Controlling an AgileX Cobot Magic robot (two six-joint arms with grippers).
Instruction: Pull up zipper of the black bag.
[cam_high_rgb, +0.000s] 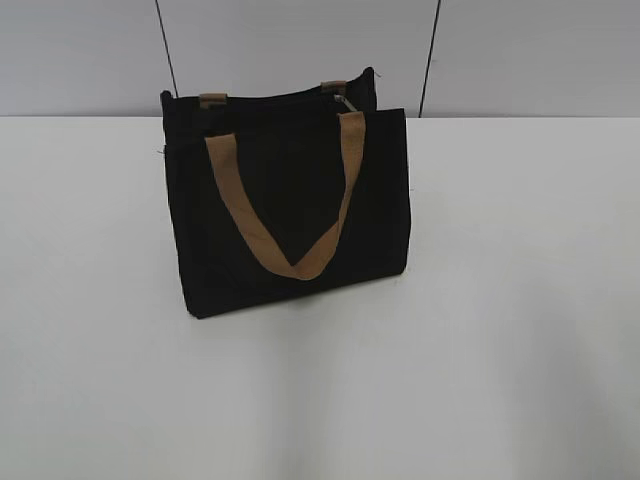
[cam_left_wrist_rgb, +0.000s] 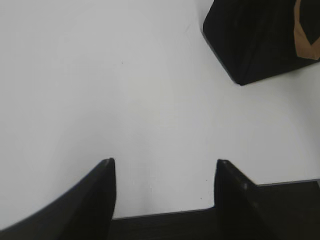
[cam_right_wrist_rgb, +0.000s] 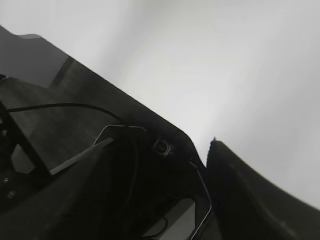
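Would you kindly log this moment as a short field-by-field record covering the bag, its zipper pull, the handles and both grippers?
bag: black bag standing upright on the white table
zipper: silver pull tab at the right end of the top edge in the exterior view
handles: front tan handle hanging down the front face; rear handle barely showing above the top
left gripper: open, over bare table, apart from the bag
right gripper: open; bag not in its view
contact: none visible
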